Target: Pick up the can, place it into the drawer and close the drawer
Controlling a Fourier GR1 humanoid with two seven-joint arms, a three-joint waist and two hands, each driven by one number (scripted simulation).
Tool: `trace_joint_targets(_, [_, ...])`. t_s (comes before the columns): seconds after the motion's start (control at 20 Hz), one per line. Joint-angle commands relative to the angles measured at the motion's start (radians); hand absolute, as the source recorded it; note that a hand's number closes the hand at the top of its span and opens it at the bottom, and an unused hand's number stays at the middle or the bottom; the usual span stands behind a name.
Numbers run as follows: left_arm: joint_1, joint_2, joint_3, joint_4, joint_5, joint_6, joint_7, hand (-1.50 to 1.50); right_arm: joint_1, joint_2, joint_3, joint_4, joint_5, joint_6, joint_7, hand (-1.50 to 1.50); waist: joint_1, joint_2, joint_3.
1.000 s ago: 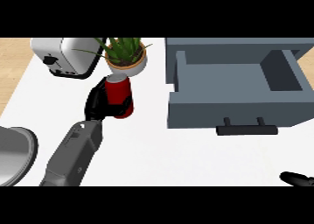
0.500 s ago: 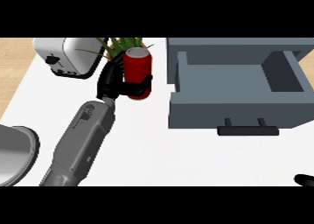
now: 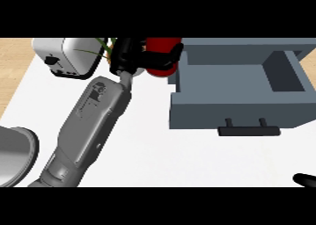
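Note:
The red can (image 3: 161,55) hangs above the counter at the left wall of the open grey drawer (image 3: 241,115). My left hand (image 3: 131,56) is shut on the can, its black fingers wrapped across the can's middle, and the grey forearm runs down to the lower left. The drawer stands pulled out, with its dark handle (image 3: 248,130) facing me and its inside bare. Only a black fingertip of my right hand (image 3: 308,179) shows at the lower right edge.
A white toaster (image 3: 66,57) stands at the back left, with a green plant (image 3: 107,46) partly hidden behind my left hand. A grey round pot (image 3: 9,156) sits at the left edge. The white counter (image 3: 160,154) spreads in front of the drawer.
My left hand has carried the can up and to the right, from in front of the plant to the drawer's left wall. The right hand has slipped further out of view.

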Motion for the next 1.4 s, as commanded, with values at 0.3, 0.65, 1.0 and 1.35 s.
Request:
trace_joint_targets(0.3, [-0.277,-0.004,-0.020,0.100,0.001,0.094,0.153,1.50,-0.008,-0.027,-0.042,-0.031,-0.042,0.004,0.033,-1.50,-0.012,0.002,0.000])
trace_joint_targets(0.65, [-0.491,-0.004,-0.024,0.345,0.058,0.126,0.130,1.50,-0.051,0.003,0.033,0.004,0.036,-0.022,0.013,-1.50,-0.023,0.009,0.000])
trace_joint_targets(1.0, [-0.587,-0.004,-0.132,0.500,0.167,0.169,0.087,1.50,-0.051,0.002,0.043,-0.031,0.029,-0.022,0.040,-1.50,-0.049,0.014,0.001])
trace_joint_targets(1.35, [-0.654,-0.004,-0.204,0.613,0.225,0.240,0.046,1.50,-0.106,-0.028,0.013,0.006,-0.023,-0.016,0.050,-1.50,-0.087,0.023,0.003])
